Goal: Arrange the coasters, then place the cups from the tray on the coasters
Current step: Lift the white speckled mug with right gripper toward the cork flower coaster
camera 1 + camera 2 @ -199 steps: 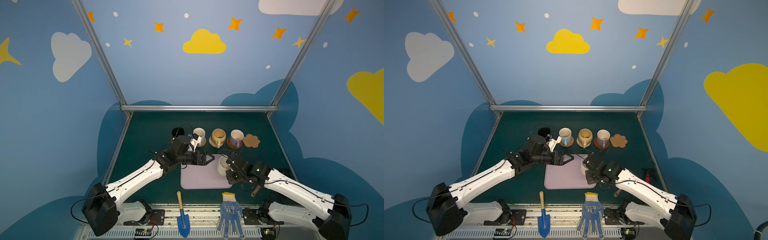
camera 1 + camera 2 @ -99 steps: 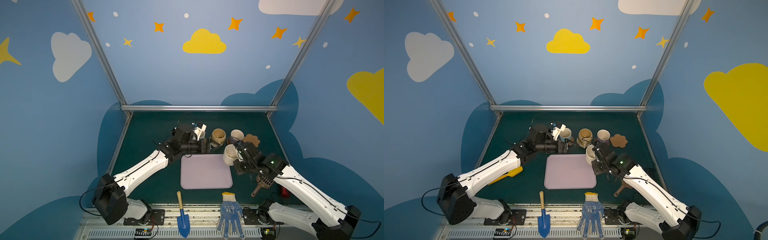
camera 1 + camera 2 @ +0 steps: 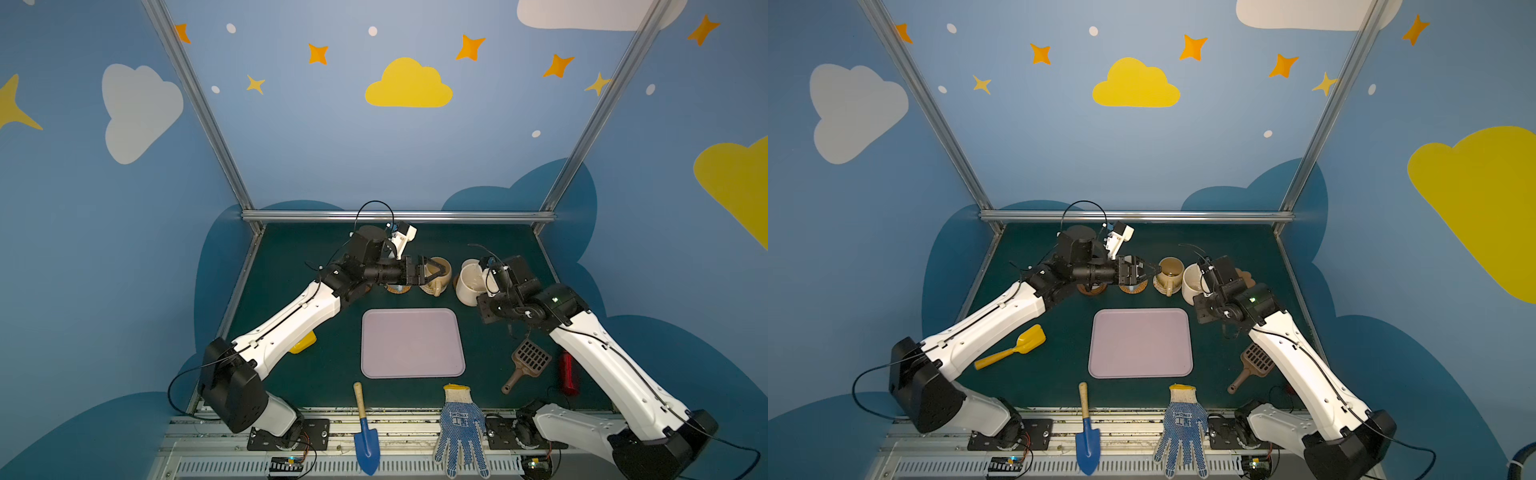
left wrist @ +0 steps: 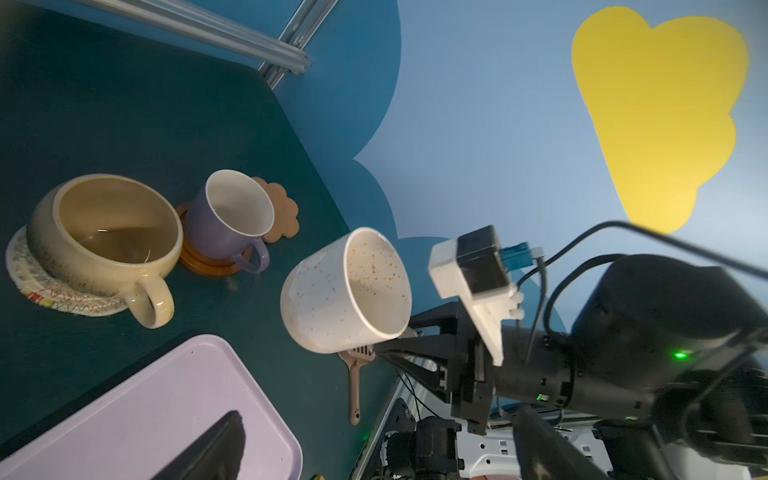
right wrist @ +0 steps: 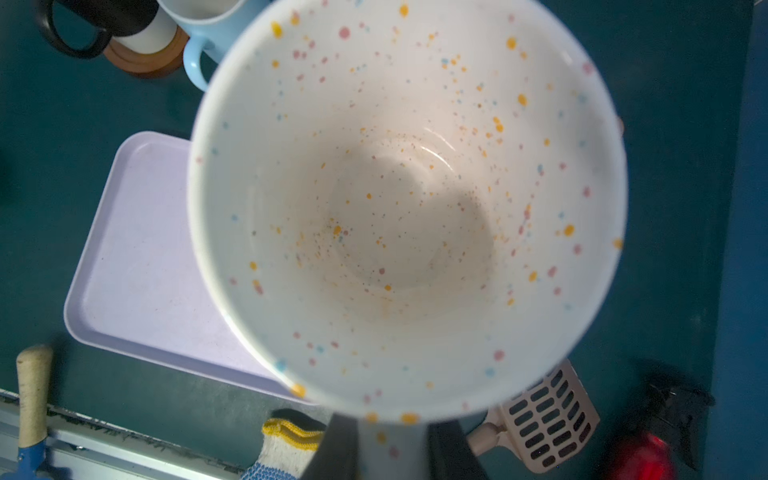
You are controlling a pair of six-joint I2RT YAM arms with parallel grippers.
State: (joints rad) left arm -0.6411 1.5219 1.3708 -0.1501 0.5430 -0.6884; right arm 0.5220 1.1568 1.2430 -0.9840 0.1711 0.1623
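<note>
Speckled cream mug (image 4: 345,291), glossy ceramic, tilted, handle in right gripper (image 4: 395,341)

The speckled cup (image 4: 332,299) is glossy ceramic, the tray (image 3: 411,345) matt plastic, the pale coaster (image 4: 25,274) woven, the brown coaster (image 4: 203,267) wood.

Right hand (image 4: 390,344) carried speckled mug (image 3: 467,284) off tray (image 3: 411,345); left hand (image 3: 439,270) moved backward.

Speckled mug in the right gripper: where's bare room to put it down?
Free: the cloud coaster beside the lavender mug, the whole tray, and the green strip between the tray and the mugs. Crowded: around the tan mug, where the left gripper hangs, jaws open, and right of the tray by the brown scoop.
</note>
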